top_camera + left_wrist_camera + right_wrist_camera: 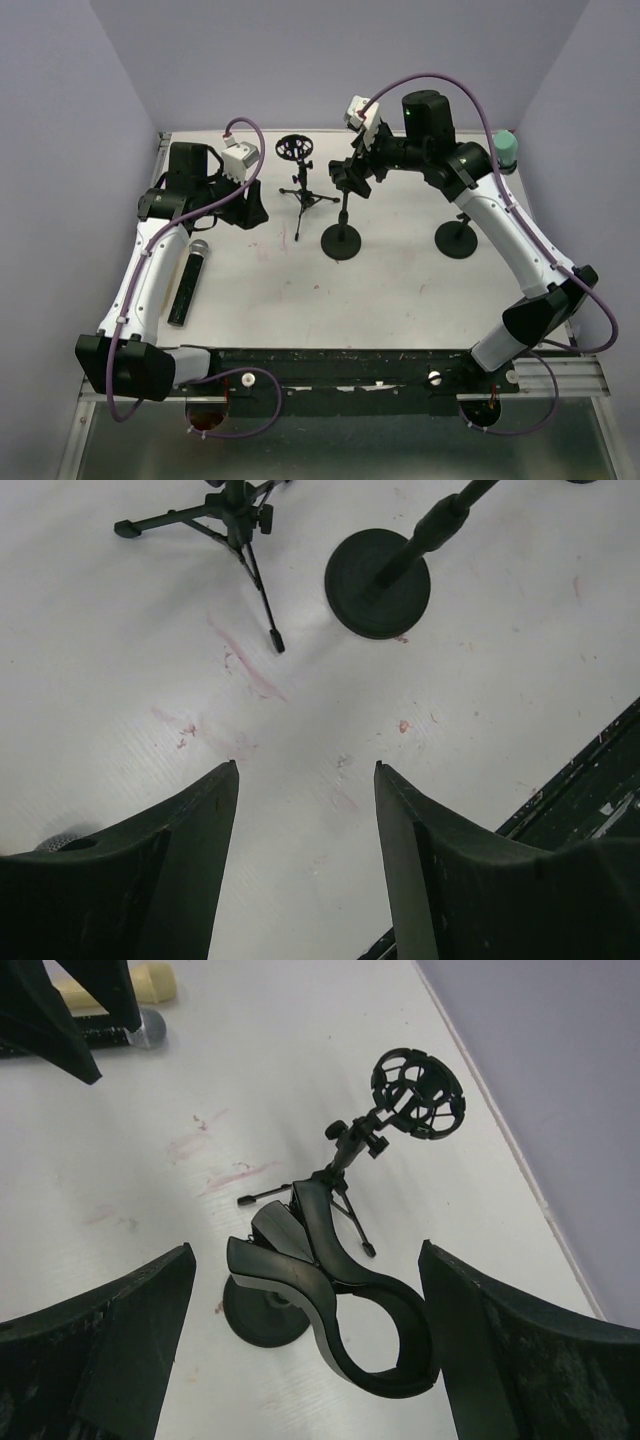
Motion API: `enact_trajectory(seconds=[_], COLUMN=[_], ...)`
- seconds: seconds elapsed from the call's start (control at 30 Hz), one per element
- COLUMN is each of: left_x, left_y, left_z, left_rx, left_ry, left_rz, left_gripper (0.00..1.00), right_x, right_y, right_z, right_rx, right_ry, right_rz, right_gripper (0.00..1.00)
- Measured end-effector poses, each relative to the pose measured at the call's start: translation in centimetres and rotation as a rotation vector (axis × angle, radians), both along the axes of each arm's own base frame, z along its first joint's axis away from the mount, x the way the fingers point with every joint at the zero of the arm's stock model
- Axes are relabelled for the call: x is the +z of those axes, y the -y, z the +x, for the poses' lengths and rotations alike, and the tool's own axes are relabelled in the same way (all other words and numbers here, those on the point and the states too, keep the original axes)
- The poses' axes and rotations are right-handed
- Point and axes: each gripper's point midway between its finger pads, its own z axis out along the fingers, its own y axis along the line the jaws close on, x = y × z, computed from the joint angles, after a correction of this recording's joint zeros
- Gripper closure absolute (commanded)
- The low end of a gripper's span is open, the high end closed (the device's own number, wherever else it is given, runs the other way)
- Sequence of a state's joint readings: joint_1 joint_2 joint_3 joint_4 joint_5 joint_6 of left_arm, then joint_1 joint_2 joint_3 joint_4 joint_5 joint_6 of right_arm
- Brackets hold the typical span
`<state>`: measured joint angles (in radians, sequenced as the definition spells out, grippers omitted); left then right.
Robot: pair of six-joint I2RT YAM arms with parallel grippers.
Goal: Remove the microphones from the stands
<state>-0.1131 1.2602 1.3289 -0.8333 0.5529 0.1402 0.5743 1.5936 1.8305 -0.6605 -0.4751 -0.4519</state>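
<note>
with the microphone (pixel 188 283) lying on the surface (pixel 400 290) and the stand clip (pixel 345 1305) empty, left pincer (pixel 305 768) and right pincer (pixel 305 1250) both released, only backing clear likely remains.

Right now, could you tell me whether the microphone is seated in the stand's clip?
No, the right wrist view shows the clip empty, and the microphone lies on the table.

Tripod stand (pixel 303 192), clip stand (pixel 341 242) and round-base stand (pixel 456 240) block the far half. The microphone (pixel 188 283) lines the left edge, and there is open room along the near edge.
</note>
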Motion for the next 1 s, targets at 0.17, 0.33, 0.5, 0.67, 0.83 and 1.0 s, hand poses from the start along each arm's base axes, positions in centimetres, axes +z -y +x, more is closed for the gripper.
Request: enact_trajectory(seconds=[0.17,0.33,0.5,0.67,0.83,1.0], left_x=[0.5,0.9,1.0,1.6,1.3,2.4], left_y=[1.5,2.9,4.5,6.1,6.9,7.9], left_z=[-0.8,-1.2,-1.2,-1.5,-2.7,-2.2], left_rx=[-0.07,-0.135,-0.195,-0.278,-0.348,-0.402], left_ry=[-0.005,0.011,0.048,0.107,0.163,0.199], left_rz=[-0.052,-0.09,-0.113,-0.151,-0.16,-0.142], left_gripper=[0.35,0.36,0.36,0.35,0.35,0.35], right_x=[-1.5,-2.6,-2.7,-2.8,-3.1,-3.5], right_y=[0.3,0.1,0.5,0.4,0.7,1.5], right_z=[0.6,1.1,1.1,1.5,1.0,-0.6], right_rx=[0.011,0.026,0.03,0.03,0.06,0.114], right_ry=[0.018,0.013,0.003,-0.031,-0.018,0.05], right_rz=[-0.065,-0.106,-0.141,-0.174,-0.204,-0.219], right_gripper=[0.06,0.15,0.31,0.39,0.3,0.27])
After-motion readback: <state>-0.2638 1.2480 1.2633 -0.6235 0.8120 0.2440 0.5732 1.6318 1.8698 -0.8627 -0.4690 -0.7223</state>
